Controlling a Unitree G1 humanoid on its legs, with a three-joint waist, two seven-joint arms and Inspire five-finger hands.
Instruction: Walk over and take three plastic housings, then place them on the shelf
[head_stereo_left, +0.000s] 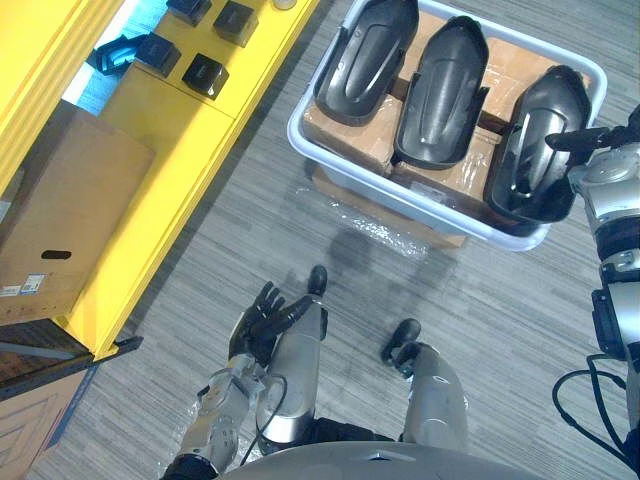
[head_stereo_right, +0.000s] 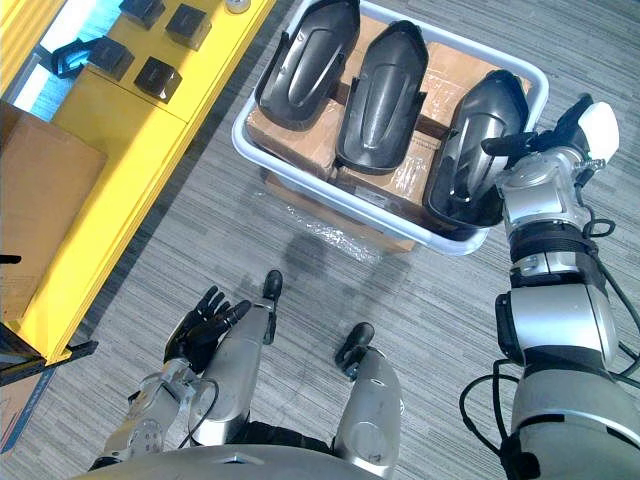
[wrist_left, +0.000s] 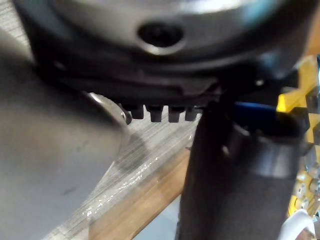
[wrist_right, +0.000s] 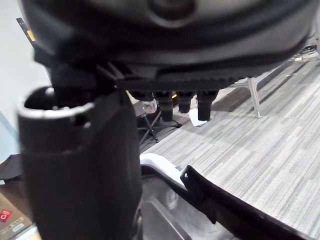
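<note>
Plastic housings (head_stereo_left: 440, 90), three, black: side by side on cardboard boxes (head_stereo_left: 345, 130) in a white tray (head_stereo_left: 300, 135). Right hand (head_stereo_right: 545, 140): fingers partly bent, over the housing at the tray's right end, gripping nothing. Left hand (head_stereo_left: 262, 322): relaxed, empty, hanging low.

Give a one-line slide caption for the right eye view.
Right hand over the rightmost of three black housings in a white tub.
</note>
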